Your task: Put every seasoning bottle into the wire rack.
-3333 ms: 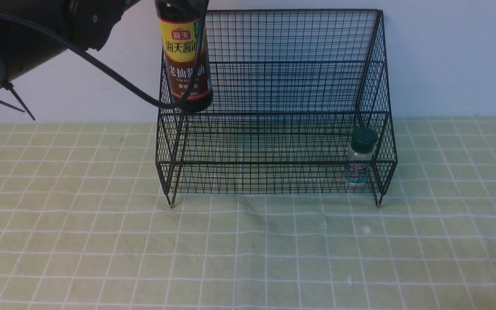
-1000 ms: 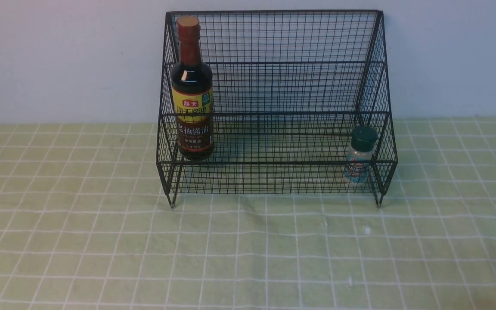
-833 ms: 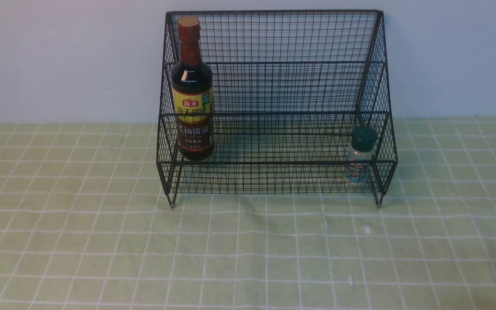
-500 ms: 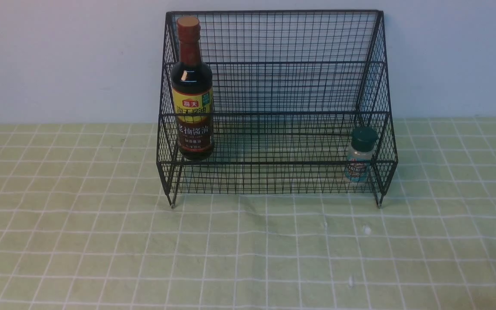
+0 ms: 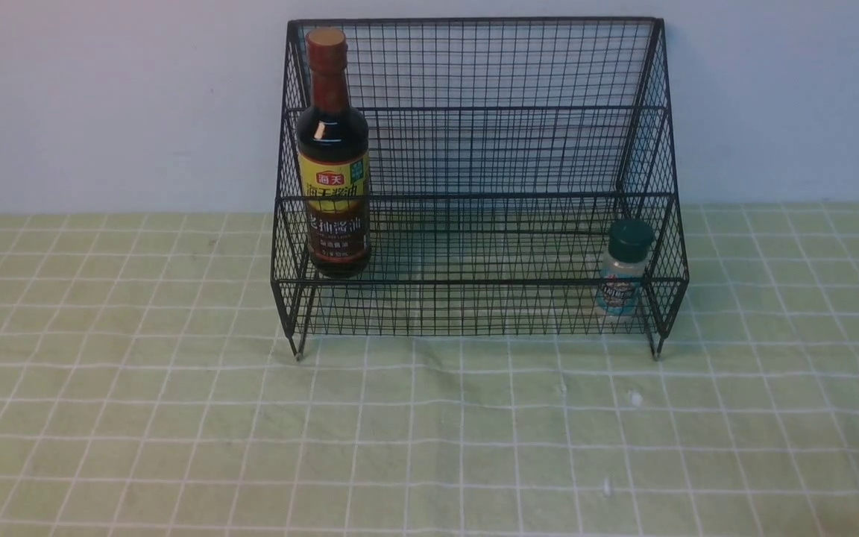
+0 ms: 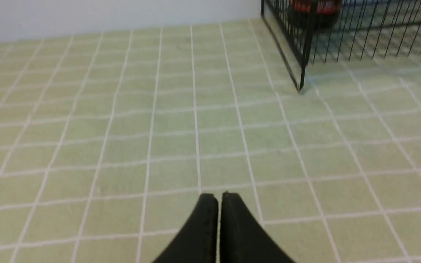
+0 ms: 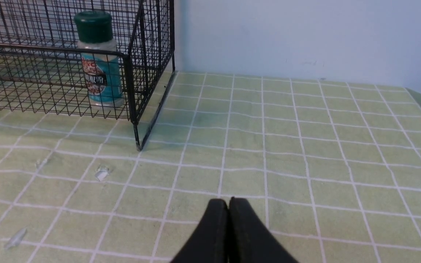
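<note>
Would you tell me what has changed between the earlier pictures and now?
The sauce bottle, held up by the left arm earliest on, has come down into the rack's left end and been let go. The left arm has since withdrawn from the front view. The shaker and rack stayed essentially as they were.

one rack [image 5: 474,195] — black wire, with two bottles in it: one tall sauce bottle [image 5: 334,186] and one small shaker [image 5: 624,272]. two caps in all, one red-brown [image 5: 326,51], one green [image 5: 631,240] — and two hands, one left [image 6: 220,195], one right [image 7: 228,200].
</note>
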